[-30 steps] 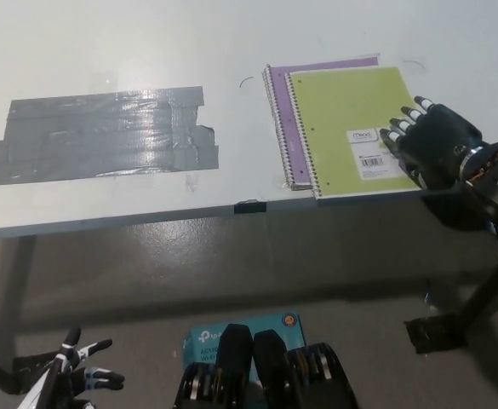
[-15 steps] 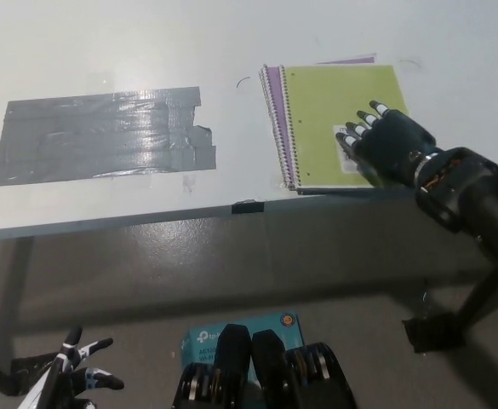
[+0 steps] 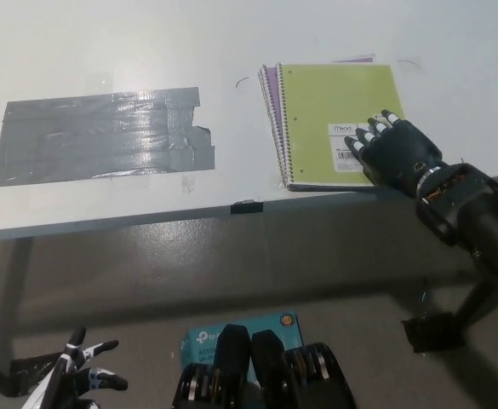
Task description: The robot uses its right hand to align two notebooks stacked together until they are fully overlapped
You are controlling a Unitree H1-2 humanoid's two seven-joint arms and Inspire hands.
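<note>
Notebooks (image 3: 329, 111) under flat right hand (image 3: 393, 153)

Black right robot hand (image 3: 395, 153) with pale fingertips, white left robot hand (image 3: 83, 375)

Right hand (image 3: 395, 153) rests, seemingly flat, on green notebook (image 3: 338, 119).

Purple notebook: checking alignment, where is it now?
Head view, right side of the table: the purple notebook lies under the green notebook, showing along its left edge.
</note>
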